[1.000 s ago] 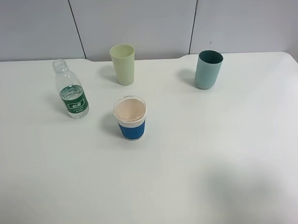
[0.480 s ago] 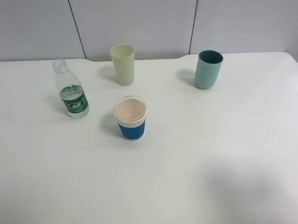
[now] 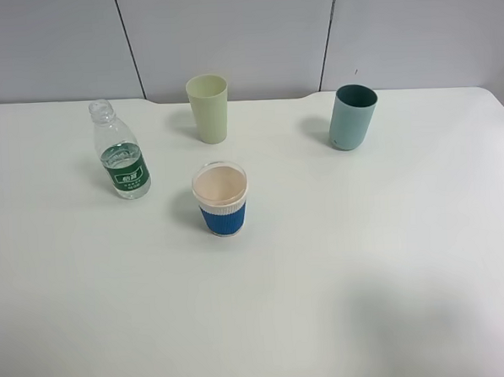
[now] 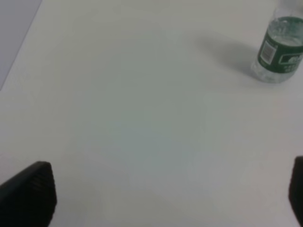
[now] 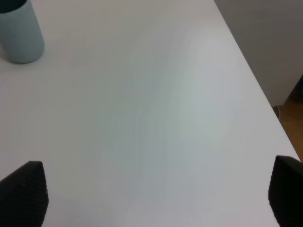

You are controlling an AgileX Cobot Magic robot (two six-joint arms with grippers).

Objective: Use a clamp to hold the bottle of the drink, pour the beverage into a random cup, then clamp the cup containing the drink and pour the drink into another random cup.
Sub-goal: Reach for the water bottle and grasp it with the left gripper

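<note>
- Standing upright on a white tabletop (image 3: 323, 261) is a small clear plastic bottle with a dark green label band (image 3: 122, 157), on the left side of the high view and toward the back.
- A short paper cup with a blue corrugated sleeve and white rim (image 3: 220, 200) stands upright near the middle, in front of the bottle and to its right, apart from it. Its inside is pinkish-beige.
- A tall pale yellow-green tapered tumbler (image 3: 208, 108) stands upright behind the blue-sleeved cup, near the back edge, touching nothing.
- A darker teal cup (image 3: 352, 116) stands upright well off to the right, also near the back.
- Grey wall panels (image 3: 227, 38) rise behind the tabletop.
- The left hand (image 4: 163, 194) shows only in its wrist view. Its two dark fingertips (image 4: 28, 194) sit spread wide, with bare tabletop between them. The bottle stands well ahead of it, untouched.
- The right hand (image 5: 155, 191) is likewise spread wide over bare tabletop, holding nothing. The teal cup stands far ahead of it, and the tabletop's edge runs close along one side.
</note>
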